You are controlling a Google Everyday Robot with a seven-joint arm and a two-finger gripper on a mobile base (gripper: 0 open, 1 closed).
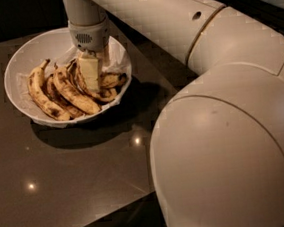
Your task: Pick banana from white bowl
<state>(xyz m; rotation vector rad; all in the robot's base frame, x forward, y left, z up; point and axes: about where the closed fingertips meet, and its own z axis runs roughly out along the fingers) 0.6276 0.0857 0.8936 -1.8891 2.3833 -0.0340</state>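
The white bowl stands on a dark table at the upper left, with crumpled white paper along its right side. Several brown-spotted yellow bananas lie in it. A bunch of longer ones fills the left and middle. A shorter, plump spotted banana lies at the right, partly hidden by my gripper. My gripper points straight down into the bowl, its tip among the bananas between the bunch and the plump one.
The dark glossy table spreads in front of the bowl, and its front edge runs along the lower left. My own large pale arm fills the right half of the view and hides the table there.
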